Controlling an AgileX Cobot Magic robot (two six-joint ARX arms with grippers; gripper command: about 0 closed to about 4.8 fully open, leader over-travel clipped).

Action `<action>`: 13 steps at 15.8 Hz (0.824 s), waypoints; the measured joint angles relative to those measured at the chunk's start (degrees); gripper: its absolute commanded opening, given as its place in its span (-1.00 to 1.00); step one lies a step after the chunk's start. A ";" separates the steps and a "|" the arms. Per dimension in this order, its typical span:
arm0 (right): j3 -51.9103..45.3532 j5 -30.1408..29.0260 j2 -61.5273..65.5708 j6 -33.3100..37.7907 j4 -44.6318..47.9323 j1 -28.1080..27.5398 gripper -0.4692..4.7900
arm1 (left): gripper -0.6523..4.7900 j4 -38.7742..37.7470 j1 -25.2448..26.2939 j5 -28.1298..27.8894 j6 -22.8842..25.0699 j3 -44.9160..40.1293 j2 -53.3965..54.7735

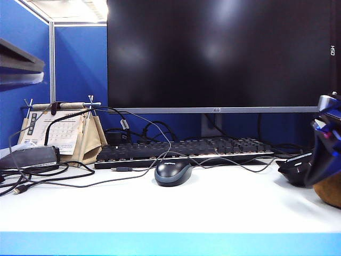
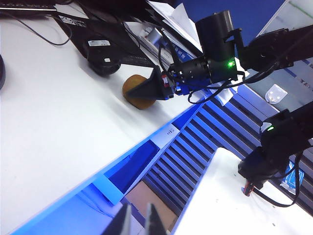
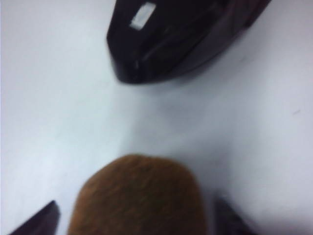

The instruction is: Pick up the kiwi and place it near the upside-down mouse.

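Note:
The brown fuzzy kiwi (image 3: 139,196) rests on the white desk between the spread fingers of my right gripper (image 3: 137,218), with a gap showing on each side. Just beyond it lies the upside-down mouse (image 3: 181,34), black and glossy, a white label on its flat underside. In the exterior view the kiwi (image 1: 331,194) is cut off at the far right, under the right gripper (image 1: 324,170), with the upside-down mouse (image 1: 293,169) close beside it. The left wrist view shows the kiwi (image 2: 133,95) and the upside-down mouse (image 2: 105,56) from afar. My left gripper (image 2: 137,218) hangs off the desk edge, holding nothing.
A domed dark mouse (image 1: 173,172) sits mid-desk in front of a black keyboard (image 1: 181,149) and a large monitor (image 1: 218,53). A desk calendar (image 1: 58,130) and loose cables (image 1: 48,178) crowd the left. The blue desk edge (image 1: 170,242) runs along the front.

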 measured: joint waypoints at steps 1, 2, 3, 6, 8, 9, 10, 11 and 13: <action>-0.04 0.22 0.04 0.02 0.79 -0.02 0.86 | -0.56 0.00 0.00 0.02 -0.02 0.02 0.00; -0.07 0.26 0.04 0.04 1.14 0.00 0.87 | -0.56 0.00 0.00 0.02 0.00 0.02 0.00; -0.11 0.37 0.07 0.04 1.20 0.02 0.87 | -0.56 0.00 0.00 0.02 -0.02 0.00 0.00; 0.96 0.42 -0.35 0.04 1.20 0.07 0.88 | -0.56 0.00 0.00 0.02 -0.02 0.00 0.00; 6.19 0.39 -4.85 -0.28 -2.29 0.07 0.84 | -0.56 -0.04 0.02 -0.13 0.15 0.07 0.00; 8.20 0.39 -7.87 -1.29 -3.34 0.07 0.68 | -0.56 -0.46 0.00 -1.05 0.26 0.57 0.00; 9.97 0.50 -12.74 -1.88 -3.43 0.09 0.22 | -0.56 -1.62 0.00 -4.42 1.75 2.49 0.02; 10.27 0.66 -17.22 -1.95 -2.56 0.07 -0.14 | -0.56 -5.20 0.02 -8.37 5.88 5.66 0.04; 10.36 2.27 -25.66 -2.14 -0.15 0.07 -0.27 | -0.56 -12.07 0.00 -17.59 13.99 11.63 -0.02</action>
